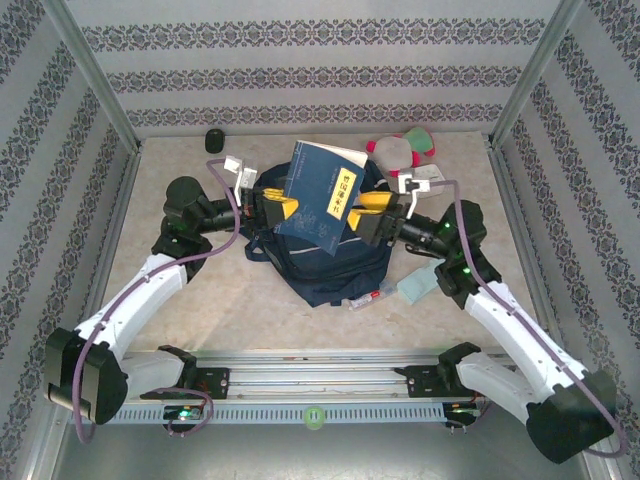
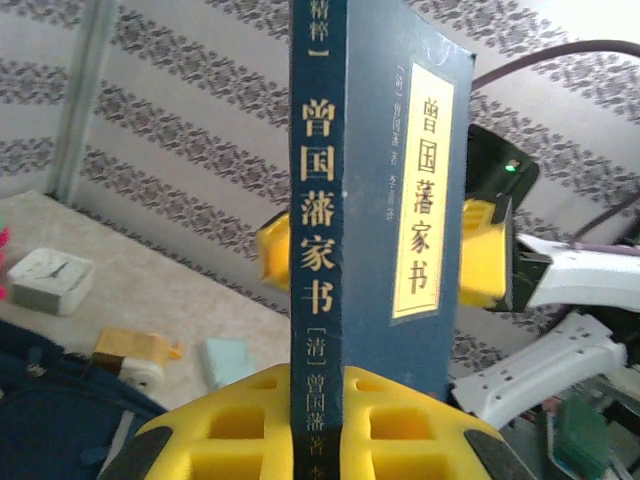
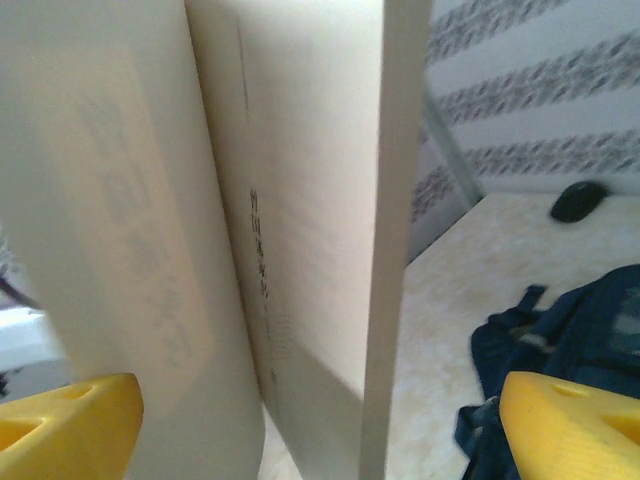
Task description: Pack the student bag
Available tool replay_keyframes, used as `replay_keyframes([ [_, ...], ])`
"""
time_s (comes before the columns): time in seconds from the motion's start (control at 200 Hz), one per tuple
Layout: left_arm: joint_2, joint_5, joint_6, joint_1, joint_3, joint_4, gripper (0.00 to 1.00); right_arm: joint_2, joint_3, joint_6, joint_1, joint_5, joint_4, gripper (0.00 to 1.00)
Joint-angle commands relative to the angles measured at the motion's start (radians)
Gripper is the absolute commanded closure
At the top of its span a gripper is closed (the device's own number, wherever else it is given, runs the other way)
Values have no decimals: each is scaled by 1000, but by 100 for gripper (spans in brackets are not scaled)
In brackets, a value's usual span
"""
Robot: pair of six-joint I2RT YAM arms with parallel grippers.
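The student bag [image 1: 322,268], navy fabric, lies in the middle of the table. A dark blue book [image 1: 322,188] with a yellow title label stands tilted above the bag's top. My left gripper [image 1: 283,208] is shut on the book; in the left wrist view its yellow fingers [image 2: 230,425] pinch the spine of the book [image 2: 370,200]. My right gripper [image 1: 375,215] is open on the opposite side. In the right wrist view the book's cream pages [image 3: 300,200] stand fanned between its wide-apart fingertips [image 3: 70,420], with the bag [image 3: 580,335] below to the right.
A red, white and green plush toy [image 1: 402,148] lies behind the bag at the back right. A small black object [image 1: 214,139] sits at the back left. A pale teal block [image 1: 415,285] lies right of the bag. A white clock [image 2: 48,280] and an orange toy [image 2: 135,352] lie on the table.
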Motion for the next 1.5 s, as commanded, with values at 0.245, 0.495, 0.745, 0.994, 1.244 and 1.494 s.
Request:
replay_keyframes([
  [0.245,19,34,-31,-15,32,130,100,-46,-35,-11,31,13,37,7],
  [0.495,28,93,-85,-36,39,205,100,110,54,26,83,-64,134,6],
  [0.745,11,11,-41,-36,20,144,100,144,35,87,82,-209,249,22],
  [0.994,-6,-77,80,-36,23,-9,96,60,-22,49,73,-110,263,86],
  [1.244,-75,-173,355,-36,91,-379,50,-17,-26,-197,77,28,5,100],
  [1.494,-129,-293,854,-41,238,-933,29,-78,24,-649,178,311,-530,100],
])
